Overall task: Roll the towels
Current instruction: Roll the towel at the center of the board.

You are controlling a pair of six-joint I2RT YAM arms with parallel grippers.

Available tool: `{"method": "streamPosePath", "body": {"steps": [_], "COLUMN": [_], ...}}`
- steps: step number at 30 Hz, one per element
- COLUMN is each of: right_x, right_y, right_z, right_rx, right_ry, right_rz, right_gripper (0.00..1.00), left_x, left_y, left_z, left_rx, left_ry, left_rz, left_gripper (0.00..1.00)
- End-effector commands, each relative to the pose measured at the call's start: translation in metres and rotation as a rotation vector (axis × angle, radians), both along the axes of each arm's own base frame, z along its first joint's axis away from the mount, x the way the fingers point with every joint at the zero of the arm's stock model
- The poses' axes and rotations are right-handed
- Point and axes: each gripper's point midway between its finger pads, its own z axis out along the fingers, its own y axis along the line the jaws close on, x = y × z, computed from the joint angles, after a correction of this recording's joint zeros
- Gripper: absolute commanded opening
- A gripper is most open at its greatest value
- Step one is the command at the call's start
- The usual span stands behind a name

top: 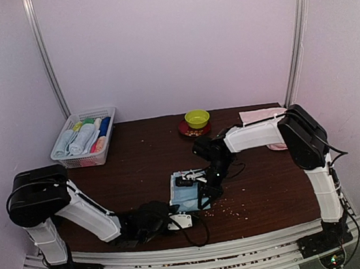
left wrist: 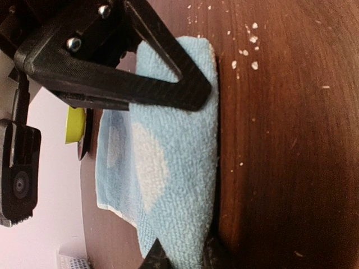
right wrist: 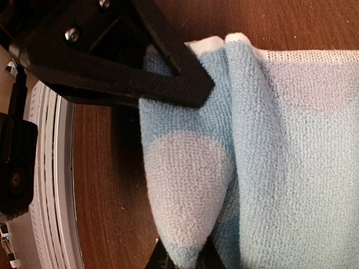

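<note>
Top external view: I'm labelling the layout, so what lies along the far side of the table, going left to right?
white mesh basket → green bowl → pink towel

Soft, even light fills my top view, tinting the white walls (top: 169, 44) faintly violet and leaving the dark table (top: 265, 189) dim. The frame is grainy, and its corner rails (top: 46, 59) splay with wide-angle stretch. In both wrist views the blue towel (left wrist: 168, 185) shows crisp loops. The near black fingers (left wrist: 140, 89) go slightly soft, and shadow hugs the cloth's edge.
</note>
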Motion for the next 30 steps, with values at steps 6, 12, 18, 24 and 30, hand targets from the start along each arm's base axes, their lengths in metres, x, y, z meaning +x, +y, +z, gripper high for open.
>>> {"method": "streamPosePath", "body": {"steps": [6,12,18,24,30], "right_x": [-0.004,0.013,0.042,0.085,0.095], "right_y": [-0.027,-0.026,-0.027,-0.054,-0.091], "right_z": [-0.027,-0.004,0.037,0.086,0.142], "right_rx": [-0.143,-0.106,-0.02,0.008,0.173], "right_ry": [0.02,-0.092,-0.298,-0.589,-0.891], "right_rz": [-0.008,-0.084,-0.258,-0.54,-0.712], "right_gripper": [0.06,0.35,1.0,1.0,1.0], "left_x": [-0.011,-0.028,-0.036,-0.034,-0.029], "left_y": [-0.008,-0.011,-0.012,-0.017,-0.017], "left_z": [-0.015,-0.028,-0.023,-0.007,-0.003], "left_rx": [0.049,0.094,0.076,0.084,0.066], "left_ry": [0.108,0.276,0.409,0.526,0.67], "left_rz": [-0.04,-0.063,-0.063,-0.075,-0.062], "left_gripper": [0.0,0.0,0.0,0.0,0.0]}}
